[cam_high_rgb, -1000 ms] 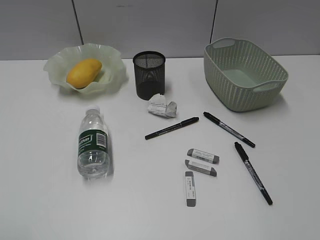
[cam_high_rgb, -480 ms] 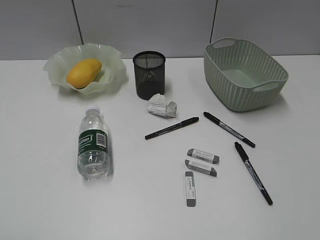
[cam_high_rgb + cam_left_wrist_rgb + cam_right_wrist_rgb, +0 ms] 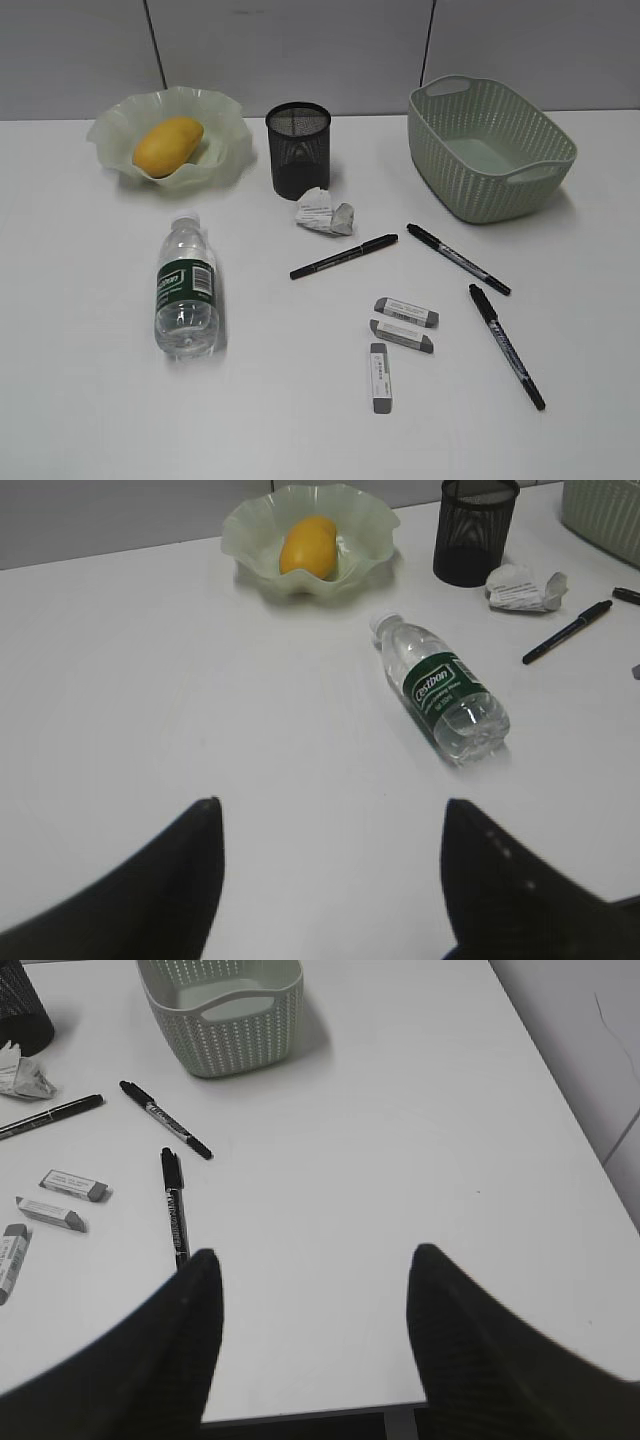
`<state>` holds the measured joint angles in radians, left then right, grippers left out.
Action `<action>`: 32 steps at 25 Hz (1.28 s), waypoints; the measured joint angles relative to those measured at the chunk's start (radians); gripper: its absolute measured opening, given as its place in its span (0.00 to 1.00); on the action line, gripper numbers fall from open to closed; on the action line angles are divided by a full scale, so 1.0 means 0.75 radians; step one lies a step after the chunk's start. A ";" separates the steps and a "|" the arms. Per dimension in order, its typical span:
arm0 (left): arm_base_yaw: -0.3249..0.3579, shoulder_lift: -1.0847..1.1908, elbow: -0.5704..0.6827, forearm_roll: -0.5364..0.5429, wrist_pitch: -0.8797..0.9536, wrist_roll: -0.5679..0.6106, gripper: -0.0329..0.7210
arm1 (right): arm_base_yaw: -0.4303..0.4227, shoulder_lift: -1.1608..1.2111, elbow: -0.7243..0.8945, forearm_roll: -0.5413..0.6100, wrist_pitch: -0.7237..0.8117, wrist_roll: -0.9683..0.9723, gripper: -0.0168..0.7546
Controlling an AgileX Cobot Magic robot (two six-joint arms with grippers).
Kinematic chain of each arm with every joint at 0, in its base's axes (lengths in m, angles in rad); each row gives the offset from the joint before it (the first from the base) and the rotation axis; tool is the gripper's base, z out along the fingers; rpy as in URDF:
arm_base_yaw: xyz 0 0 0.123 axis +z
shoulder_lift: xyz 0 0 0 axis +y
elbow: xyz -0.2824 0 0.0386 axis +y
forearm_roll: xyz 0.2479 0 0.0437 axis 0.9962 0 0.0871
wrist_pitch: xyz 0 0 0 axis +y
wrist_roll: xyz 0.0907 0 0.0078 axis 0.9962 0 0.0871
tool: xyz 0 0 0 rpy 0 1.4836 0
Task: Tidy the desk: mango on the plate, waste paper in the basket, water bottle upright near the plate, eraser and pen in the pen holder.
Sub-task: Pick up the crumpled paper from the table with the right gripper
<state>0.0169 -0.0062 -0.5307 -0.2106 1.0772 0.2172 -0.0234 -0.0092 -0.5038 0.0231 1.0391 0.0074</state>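
Exterior view, bottle [image 3: 186, 291] lying flat on tabletop [image 3: 90, 400], long axis front-to-back, cap toward plate [image 3: 228, 140], mango [image 3: 168, 146] on plate, left claw [image 3: 330, 875] and right claw [image 3: 312, 1335] both spread wide, empty.

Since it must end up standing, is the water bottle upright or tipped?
Tipped. The water bottle lies on its side on the desk, white cap toward the plate.

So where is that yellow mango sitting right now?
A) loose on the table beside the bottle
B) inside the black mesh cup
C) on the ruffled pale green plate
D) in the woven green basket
C: the mango lies in the hollow of the ruffled plate, while the pen holder and the basket hold no fruit.
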 joint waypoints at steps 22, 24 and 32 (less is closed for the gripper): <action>0.000 0.000 0.000 0.000 0.000 0.000 0.70 | 0.000 0.065 0.000 0.034 0.000 -0.079 0.63; 0.000 0.000 0.000 0.000 0.000 0.000 0.69 | 0.000 0.209 -0.017 0.084 -0.002 -0.157 0.63; 0.000 0.000 0.000 -0.001 0.000 0.000 0.68 | 0.000 0.944 -0.408 0.211 -0.030 -0.304 0.63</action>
<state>0.0169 -0.0062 -0.5307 -0.2116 1.0772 0.2172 -0.0234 0.6991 -0.8095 0.1814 1.0164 -0.2210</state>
